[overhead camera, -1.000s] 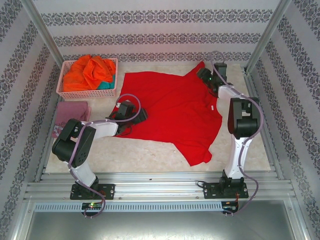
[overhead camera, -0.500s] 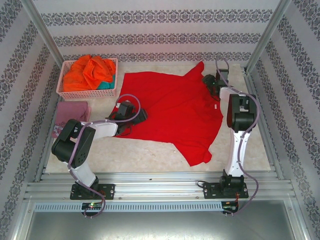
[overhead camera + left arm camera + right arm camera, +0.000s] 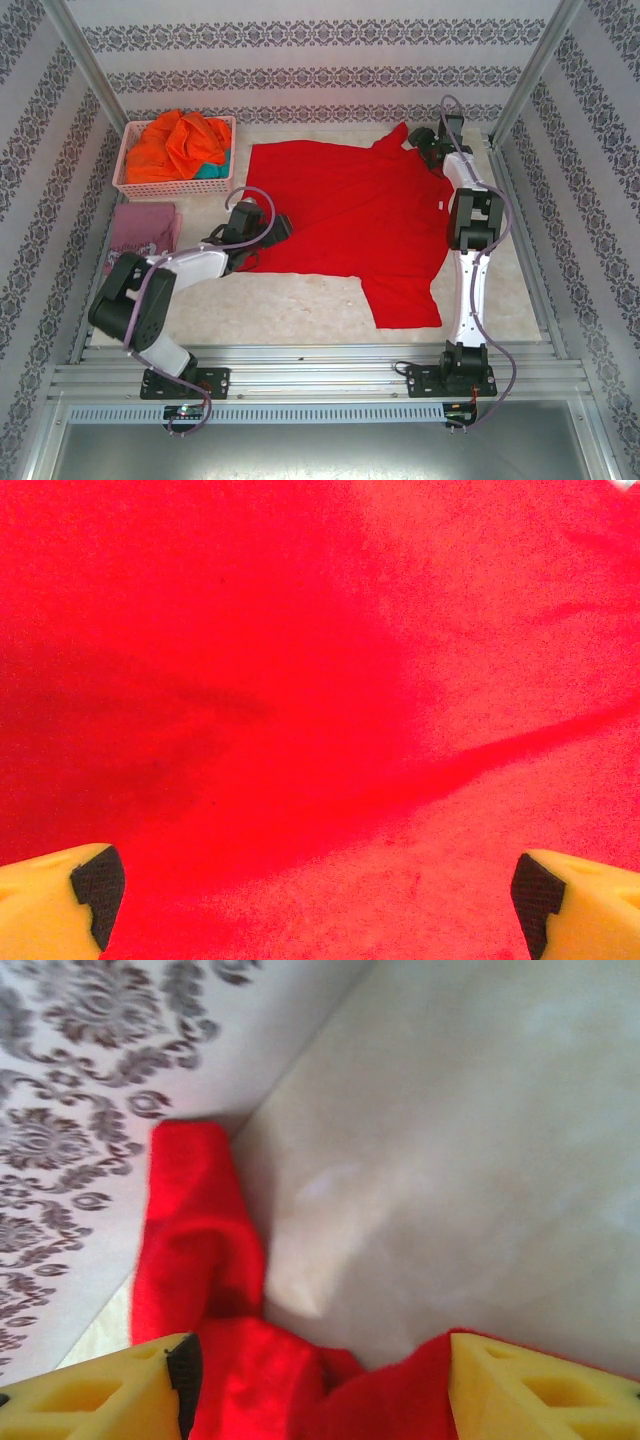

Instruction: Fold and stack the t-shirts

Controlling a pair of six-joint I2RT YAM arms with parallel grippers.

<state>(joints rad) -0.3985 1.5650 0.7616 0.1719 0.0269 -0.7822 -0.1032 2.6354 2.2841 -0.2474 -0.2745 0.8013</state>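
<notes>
The left hand [image 3: 262, 228] stands wide, its yellow fingers with black pads [image 3: 98, 885] far apart at either side of the left wrist view. Nothing is between them, and below lies only the plain bright red cloth t-shirt [image 3: 350, 220]; whether the hand touches the cloth I cannot tell. From above, this hand sits at the shirt's left edge, near the hem. The right hand [image 3: 428, 150] reaches to the far right corner of the pale surface [image 3: 300, 310], at the shirt's far sleeve. Its yellow fingers [image 3: 520, 1390] stand partly apart with a bunch of red cloth between them, but I cannot tell whether they pinch it or only straddle it. Past them the sleeve runs up against the white wall with grey floral print [image 3: 80, 1060]. The red t-shirt lies spread mostly flat across the middle of the surface, the hem to the left, the collar side to the right, the other sleeve pointing toward the near edge. Left of it, in the far left corner, stands a pink plastic lattice basket [image 3: 170, 189] holding a crumpled orange cloth t-shirt [image 3: 175, 140] and, beneath it, a bit of teal cloth t-shirt [image 3: 210, 172]. Just in front of the basket a folded dusty maroon cloth t-shirt [image 3: 145, 228] lies on the surface, near the left arm.
</notes>
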